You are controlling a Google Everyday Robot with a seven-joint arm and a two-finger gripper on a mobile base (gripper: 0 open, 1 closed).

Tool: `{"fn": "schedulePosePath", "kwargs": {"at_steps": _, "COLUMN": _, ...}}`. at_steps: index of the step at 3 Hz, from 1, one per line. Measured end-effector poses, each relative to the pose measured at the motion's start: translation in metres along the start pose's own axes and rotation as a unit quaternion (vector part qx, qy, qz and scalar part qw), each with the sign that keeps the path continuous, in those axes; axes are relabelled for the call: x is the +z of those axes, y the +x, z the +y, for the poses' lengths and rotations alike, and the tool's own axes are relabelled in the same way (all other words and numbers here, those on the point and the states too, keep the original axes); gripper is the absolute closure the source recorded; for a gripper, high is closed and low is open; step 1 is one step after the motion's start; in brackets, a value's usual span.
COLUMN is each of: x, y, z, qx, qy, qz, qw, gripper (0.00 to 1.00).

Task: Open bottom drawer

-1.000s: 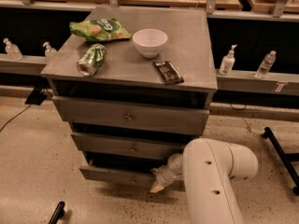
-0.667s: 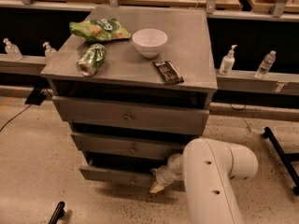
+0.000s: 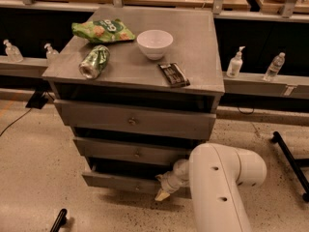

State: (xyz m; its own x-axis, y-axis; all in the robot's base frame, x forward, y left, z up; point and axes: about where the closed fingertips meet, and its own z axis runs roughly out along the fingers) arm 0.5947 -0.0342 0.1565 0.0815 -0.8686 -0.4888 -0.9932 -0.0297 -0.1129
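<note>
The hand (image 3: 163, 191) sits low against the bottom drawer (image 3: 116, 180), toward the panel's right end; it is partly open; whether it is still opening cannot be told. The drawer, the cabinet's lowest and slimmest grey front, runs to the hand's 9 o'clock and seems to stand slightly proud of the front above. It is stiff wood, probably sliding with some drag, and is best pulled by its small central knob. At 12 o'clock the worktop (image 3: 203, 37) carries a white bowl (image 3: 154, 42).
</note>
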Motion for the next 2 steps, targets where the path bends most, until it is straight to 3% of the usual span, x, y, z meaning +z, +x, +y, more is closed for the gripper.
{"fn": "schedulePosePath", "kwargs": {"at_steps": 2, "x": -0.0005, "y": -0.0003, "z": 0.0002, "qx": 0.0, "qy": 0.0, "qz": 0.0, "qw": 1.0, "gripper": 0.03}}
